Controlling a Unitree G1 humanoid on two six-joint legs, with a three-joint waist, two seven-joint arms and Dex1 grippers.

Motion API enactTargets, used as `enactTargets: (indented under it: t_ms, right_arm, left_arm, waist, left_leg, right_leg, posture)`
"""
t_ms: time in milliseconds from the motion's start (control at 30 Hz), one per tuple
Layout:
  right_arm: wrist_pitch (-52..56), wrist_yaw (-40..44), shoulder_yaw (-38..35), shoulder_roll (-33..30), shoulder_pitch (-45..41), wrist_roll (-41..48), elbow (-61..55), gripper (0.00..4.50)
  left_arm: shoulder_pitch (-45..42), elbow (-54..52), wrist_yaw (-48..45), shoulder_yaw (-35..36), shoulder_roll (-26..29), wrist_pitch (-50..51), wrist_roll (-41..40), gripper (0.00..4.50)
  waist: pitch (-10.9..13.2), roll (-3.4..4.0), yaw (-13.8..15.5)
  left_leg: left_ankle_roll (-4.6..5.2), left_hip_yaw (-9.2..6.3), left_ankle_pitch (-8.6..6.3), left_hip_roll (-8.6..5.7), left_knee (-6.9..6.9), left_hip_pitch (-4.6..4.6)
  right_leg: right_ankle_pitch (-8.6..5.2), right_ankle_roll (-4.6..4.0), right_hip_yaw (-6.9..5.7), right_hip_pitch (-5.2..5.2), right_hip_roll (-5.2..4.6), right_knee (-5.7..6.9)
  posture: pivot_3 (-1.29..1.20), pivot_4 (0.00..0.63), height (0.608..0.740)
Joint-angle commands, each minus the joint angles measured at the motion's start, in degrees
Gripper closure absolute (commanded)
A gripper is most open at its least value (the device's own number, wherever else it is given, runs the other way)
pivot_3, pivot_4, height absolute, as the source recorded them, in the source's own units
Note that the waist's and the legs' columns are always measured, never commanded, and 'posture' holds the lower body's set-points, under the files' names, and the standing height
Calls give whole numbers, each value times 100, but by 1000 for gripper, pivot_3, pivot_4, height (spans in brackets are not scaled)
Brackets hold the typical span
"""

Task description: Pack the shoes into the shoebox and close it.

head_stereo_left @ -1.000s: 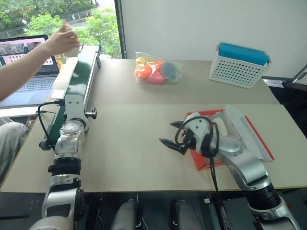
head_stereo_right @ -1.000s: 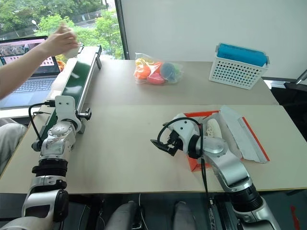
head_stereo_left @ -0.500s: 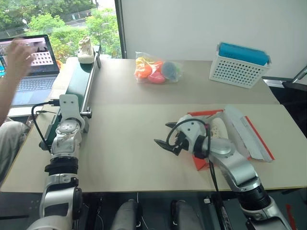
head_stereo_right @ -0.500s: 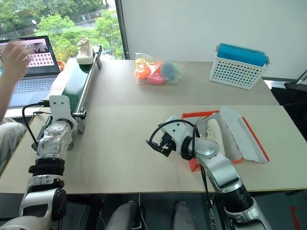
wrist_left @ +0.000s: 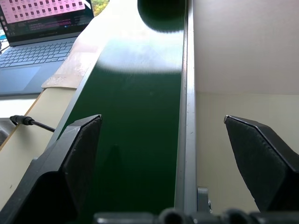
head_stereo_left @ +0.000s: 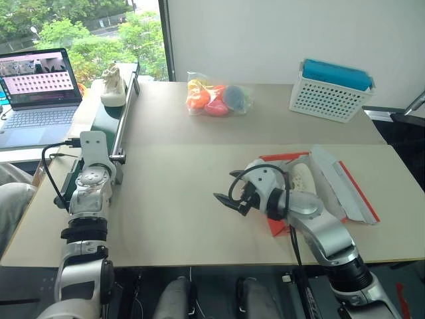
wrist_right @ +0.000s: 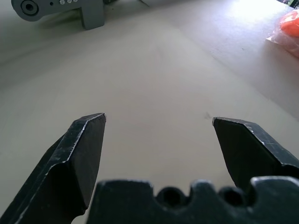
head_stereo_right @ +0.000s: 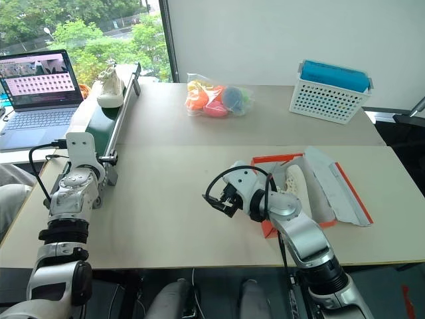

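Shoebox [head_stereo_left: 302, 193], orange-red with its lid open, lies near the front right corner of the table [head_stereo_left: 179, 193]. One cream sneaker [head_stereo_left: 304, 178] already rests inside it on white paper, partly hidden behind the right arm, its long axis running roughly front to back. The lid [head_stereo_left: 339, 183] is folded out flat toward the right edge.

Right gripper [head_stereo_left: 230, 189] hovers just left of the box over bare tabletop, jaws spread wide and holding nothing. Left gripper [wrist_left: 163, 135] sits above the near end of a green conveyor belt [head_stereo_left: 106, 116] along the left edge of the table, also wide open and empty.

Second sneaker [head_stereo_left: 111, 86] stands at the far end of that belt, near the far left corner, its long axis seemingly along the belt; which way its toe points is too small to tell.

Judged from this, packing is half done. The next move calls for the left gripper to take the second sneaker once it comes within reach, pass or carry it to the box, lay it beside the first, then fold the lid over.

Farther back sit a bag of coloured toys [head_stereo_left: 218, 96] and a white perforated basket [head_stereo_left: 329, 93].
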Motion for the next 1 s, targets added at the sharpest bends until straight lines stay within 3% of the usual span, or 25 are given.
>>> enactTargets:
  t_ms: [33, 733, 1000]
  right_arm:
    - [-13, -58, -43, 55, -14, -42, -189, 183]
    - [85, -254, -125, 230, 4, -145, -198, 183]
    - [131, -346, -181, 290, 14, -108, -214, 183]
  left_arm:
    - [-180, -56, -1, 91, 163, -30, 14, 0]
    - [-469, 328, 31, 399, 326, -198, -136, 0]
    - [-737, 345, -167, 186, 463, -347, -67, 0]
  waist:
    - [0, 0, -2]
    - [-2, -3, -44]
    - [-3, -5, -42]
  left_leg:
    - [0, 0, 0, 0, 0, 0]
    - [-1, 0, 1, 0, 1, 0]
    - [-2, 0, 1, -1, 1, 0]
  right_leg:
    - [0, 0, 0, 0, 0, 0]
    - [0, 0, 0, -1, 0, 5]
    - [0, 0, -1, -1, 0, 6]
  posture:
    - [0, 150, 705]
    - [0, 150, 705]
    - [0, 150, 705]
